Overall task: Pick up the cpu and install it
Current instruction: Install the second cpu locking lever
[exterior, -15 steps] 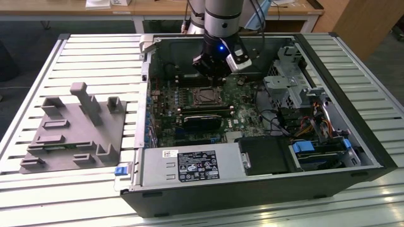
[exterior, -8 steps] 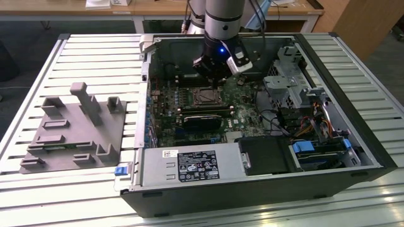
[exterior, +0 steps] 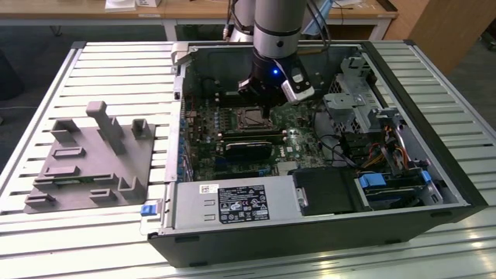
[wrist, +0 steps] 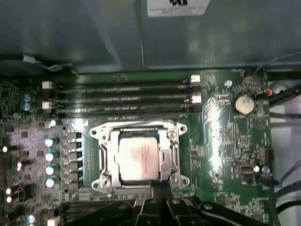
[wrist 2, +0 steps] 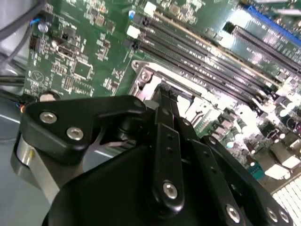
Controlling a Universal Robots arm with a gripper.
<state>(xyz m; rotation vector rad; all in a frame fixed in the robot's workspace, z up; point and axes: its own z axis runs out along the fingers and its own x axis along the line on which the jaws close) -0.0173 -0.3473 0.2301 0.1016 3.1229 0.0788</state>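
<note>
Arm: a silver and black robot arm (exterior: 275, 35) reaches down from above into an open computer case (exterior: 310, 232) that lies on its side on a slatted metal surface (exterior: 116, 64)
Gripper: the gripper (exterior: 268, 107) hangs low over the motherboard (exterior: 232, 151), just beside the socket (exterior: 252, 118); in both wrist views its black fingers (wrist 2: 164, 141) come together to a narrow tip with nothing seen between them, pressed together and holding nothing
Cpu: the cpu (wrist: 138, 160) sits flat inside the socket's metal frame (wrist: 101, 162), its dull silver top facing up, square with the frame; in the first wrist view the gripper's tip (wrist: 160, 188) stands at the frame's edge, just beside the chip and apart from its top
Socket: the frame surrounds the chip on all sides, with screws at its corners; whether it is latched cannot be told
Memory slots: long dark slots (wrist: 127, 99) run beside the socket, parallel with one of its sides
Board: a round coin battery (wrist: 243, 104) lies on the green board, well apart from the socket
Fixture: a grey plastic fixture (exterior: 89, 160) with upright posts rests on the surface at the exterior view's left, close beside the case
Case: a grey power supply box (exterior: 232, 204) and a black drive bay (exterior: 329, 192) fill the case's near end in the exterior view
</note>
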